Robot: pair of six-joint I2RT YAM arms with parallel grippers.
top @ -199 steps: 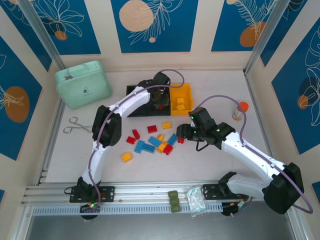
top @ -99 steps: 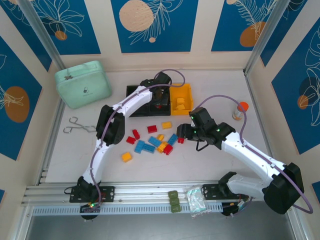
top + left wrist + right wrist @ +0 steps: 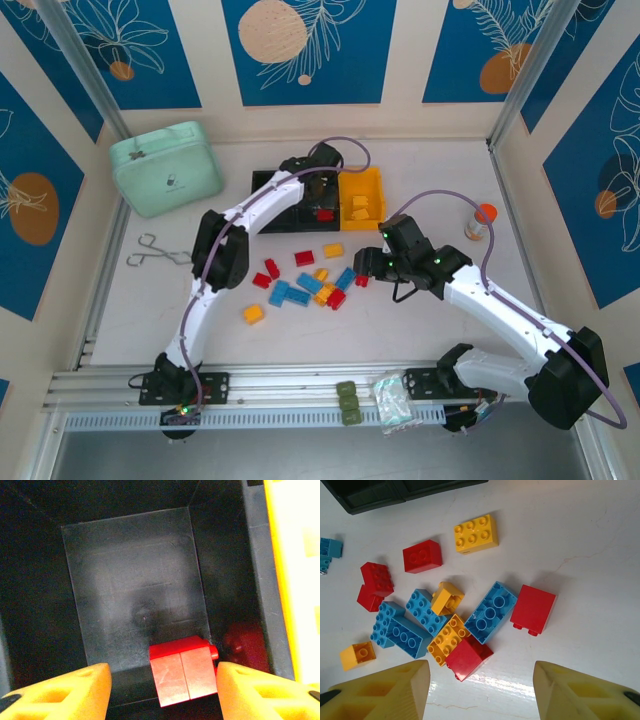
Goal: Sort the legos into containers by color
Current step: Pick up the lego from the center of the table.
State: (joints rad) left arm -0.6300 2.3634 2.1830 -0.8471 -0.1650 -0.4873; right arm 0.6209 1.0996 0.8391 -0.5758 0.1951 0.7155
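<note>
Right wrist view, closest to me: my right fingers (image 3: 385, 690) hang spread wide over the loose legos (image 3: 445, 625) on the tabletop (image 3: 580, 540). There's nothing between them and they touch nothing. Right under the gap lies the near red brick (image 3: 469, 657), jammed against a yellow-orange brick (image 3: 447, 639) and a long blue brick (image 3: 491, 612). The lone red brick (image 3: 532, 609) sits just beside the blue one, with bare tabletop on its other sides. I reckon that loner is the cleaner grab: come down square on its flat sides and the neighbours shouldn't get shoved.

Farther out, in the left wrist view, my left fingers (image 3: 60, 692) are at the mouth of the middle black bin (image 3: 130, 580). They stand apart, and the binned red brick (image 3: 184, 674) lies low in the bin between them. One finger is well clear of it. The other is right against its edge, and I can't tell whether it touches. Either way that's no grip: the brick looks free. The shadowed red shape just beside it is only its reflection in the bin wall.

To finish this step well I'd open a shade wider so neither pad drags the brick. Then I'd rise straight up, keeping off the bin walls, and swing away only once I'm above the rim.

Farthest along, the yellow-orange bin (image 3: 378, 180) adjoins the black one, with yellow pieces (image 3: 360, 205) inside it.
</note>
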